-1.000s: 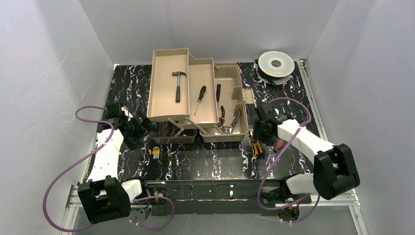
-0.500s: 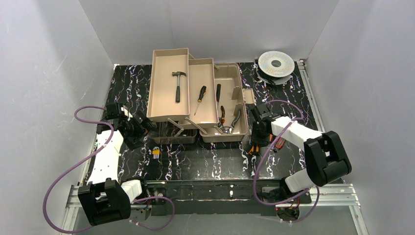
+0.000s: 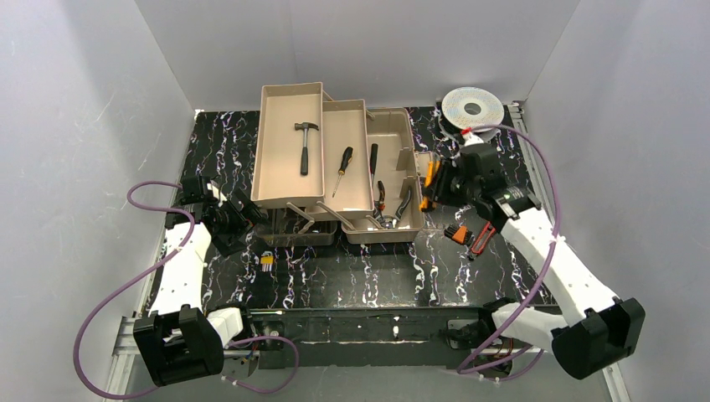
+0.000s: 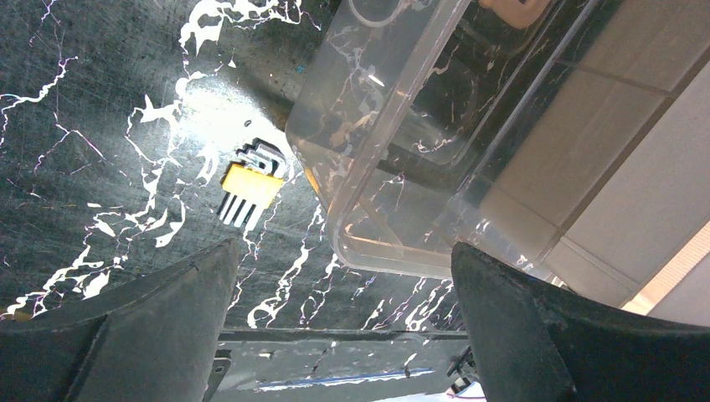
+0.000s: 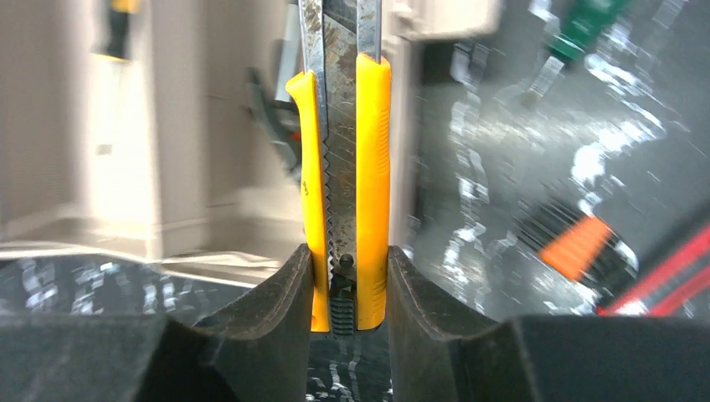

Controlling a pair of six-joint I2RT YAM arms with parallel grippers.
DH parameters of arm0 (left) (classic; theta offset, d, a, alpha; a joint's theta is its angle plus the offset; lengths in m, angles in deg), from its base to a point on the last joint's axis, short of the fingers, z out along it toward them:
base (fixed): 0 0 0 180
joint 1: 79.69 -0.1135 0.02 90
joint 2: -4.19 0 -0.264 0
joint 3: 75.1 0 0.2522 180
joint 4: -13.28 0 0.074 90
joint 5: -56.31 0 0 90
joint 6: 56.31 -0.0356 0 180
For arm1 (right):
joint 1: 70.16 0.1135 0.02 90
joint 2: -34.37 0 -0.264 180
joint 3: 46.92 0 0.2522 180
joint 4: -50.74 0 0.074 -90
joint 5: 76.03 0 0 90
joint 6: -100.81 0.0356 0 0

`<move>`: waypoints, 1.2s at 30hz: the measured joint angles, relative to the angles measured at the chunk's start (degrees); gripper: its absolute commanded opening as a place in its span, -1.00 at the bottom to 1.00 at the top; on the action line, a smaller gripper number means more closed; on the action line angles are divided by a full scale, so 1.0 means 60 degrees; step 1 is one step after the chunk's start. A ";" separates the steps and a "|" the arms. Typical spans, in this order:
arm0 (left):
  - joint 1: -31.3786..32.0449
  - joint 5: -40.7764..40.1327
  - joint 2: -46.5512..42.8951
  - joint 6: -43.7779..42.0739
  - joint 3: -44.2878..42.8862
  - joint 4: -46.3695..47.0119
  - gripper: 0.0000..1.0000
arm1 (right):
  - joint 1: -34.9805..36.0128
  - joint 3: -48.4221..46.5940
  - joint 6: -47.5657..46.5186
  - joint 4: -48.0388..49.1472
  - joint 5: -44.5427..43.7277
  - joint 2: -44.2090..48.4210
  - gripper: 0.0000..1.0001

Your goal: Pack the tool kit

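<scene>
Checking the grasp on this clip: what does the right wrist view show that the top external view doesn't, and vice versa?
Only the right wrist view: the yellow knife close up, its metal track and black slider, clamped in the right gripper. Only the top external view: the hammer lying in the toolbox tray, the spool at the far right. Both: the knife held by the toolbox's right side, and an orange tool on the table.
</scene>
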 measured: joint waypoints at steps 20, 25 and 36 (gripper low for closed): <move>0.0011 -0.0127 -0.0164 0.0000 0.0000 0.0004 0.99 | 0.2000 -0.5559 0.0076 0.0710 0.2951 -0.5992 0.59; 0.0015 -0.0178 -0.0164 -0.0004 0.0000 0.0000 0.99 | 0.2076 -0.5665 0.0047 0.0608 0.2481 -0.5916 0.67; 0.0018 -0.0178 -0.0171 -0.0004 0.0000 0.0000 0.99 | 0.1486 -0.3727 0.0251 -0.0576 -0.1122 -0.2827 0.66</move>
